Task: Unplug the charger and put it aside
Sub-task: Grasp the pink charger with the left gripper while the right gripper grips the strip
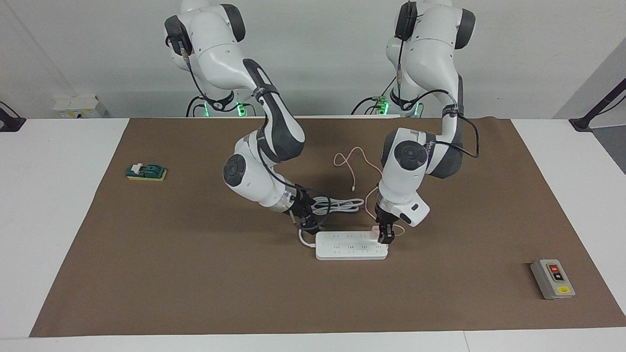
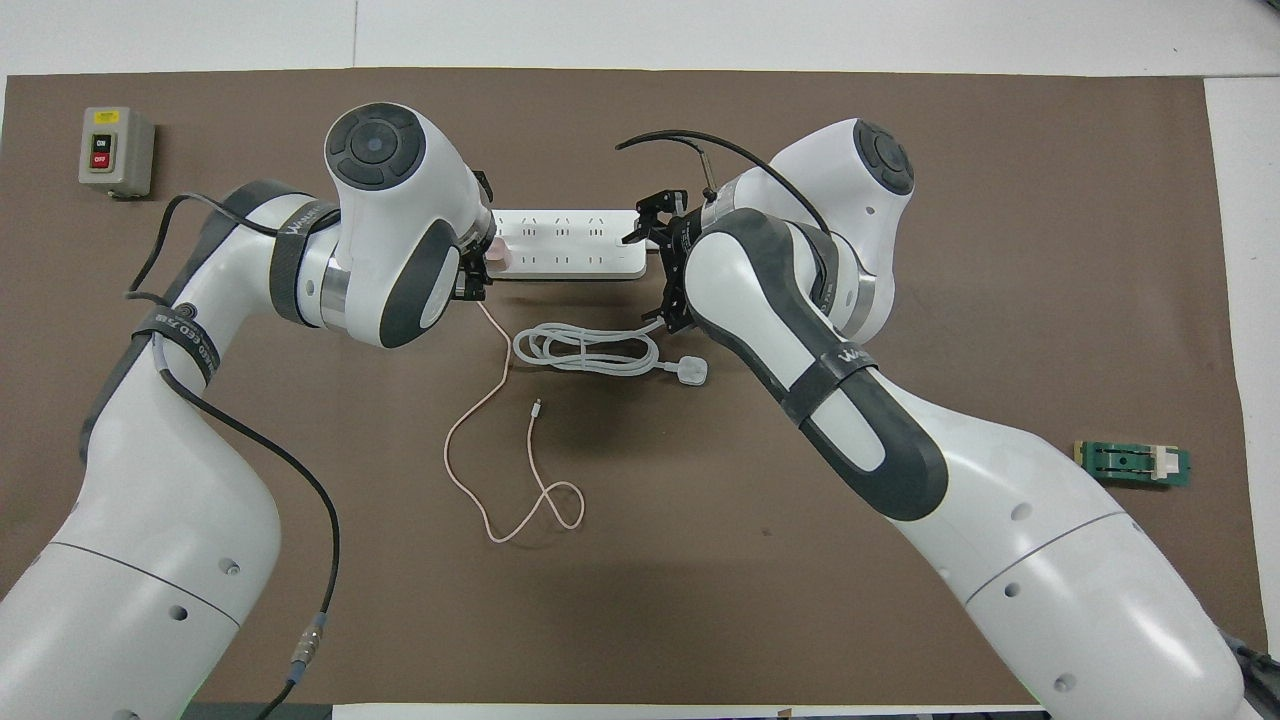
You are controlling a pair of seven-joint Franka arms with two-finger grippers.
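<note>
- Left gripper (image 1: 385, 238) fingers closing around the small pale pink cube charger (image 1: 374, 234), plugged into the white multi-socket power strip (image 1: 349, 246) at the strip's 3 o'clock end in the facing view.
- Right gripper (image 1: 308, 220) at the strip's 9 o'clock end; cannot tell whether its fingers are apart.
- Grey switch box (image 2: 115, 150) reads "ON", "OFF".

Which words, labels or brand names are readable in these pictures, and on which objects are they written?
"ON": upper button of the grey switch box, overhead view.
"OFF": its red lower button.
Yellow label on the box top: too small to read.
Band lettering on the left arm and right arm: not clearly readable.
Power strip, pink charger and green block: no readable text.
</note>
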